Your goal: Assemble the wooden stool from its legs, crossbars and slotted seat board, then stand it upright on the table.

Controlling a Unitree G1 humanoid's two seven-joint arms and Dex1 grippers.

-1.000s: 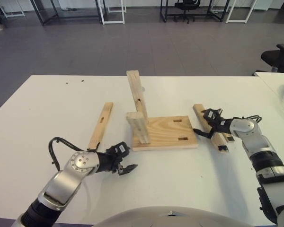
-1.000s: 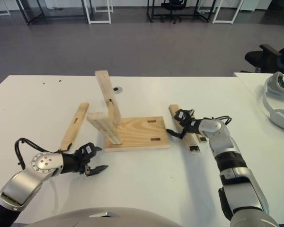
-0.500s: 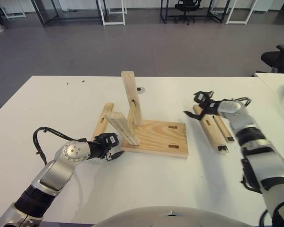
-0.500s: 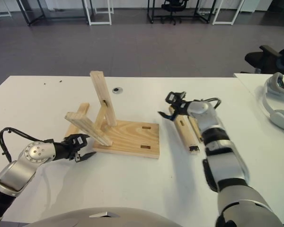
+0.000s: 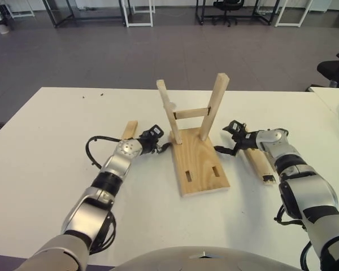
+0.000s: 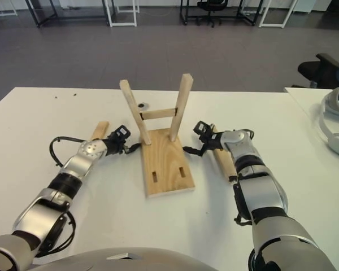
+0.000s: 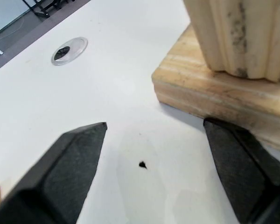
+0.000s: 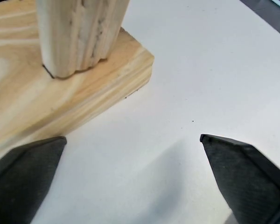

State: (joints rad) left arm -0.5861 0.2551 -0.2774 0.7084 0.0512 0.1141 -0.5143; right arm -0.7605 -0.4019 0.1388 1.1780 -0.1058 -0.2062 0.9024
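Now your seat board [image 5: 200,166] lies flat mid-table, with two legs [image 5: 213,106] upright at its far end and a crossbar [image 5: 191,113] joining them. Your left gripper [image 5: 163,145] and right gripper [image 5: 223,140], both spread, flank its far corners.

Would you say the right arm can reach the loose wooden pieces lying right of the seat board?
Likely yes: the open right gripper sits right beside the loose wooden pieces, with nothing between.

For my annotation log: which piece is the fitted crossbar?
On the table lies the seat board, two legs standing at its far end. The crossbar is the short horizontal piece bridging them, raised above the board, unlike the loose pieces lying flat.
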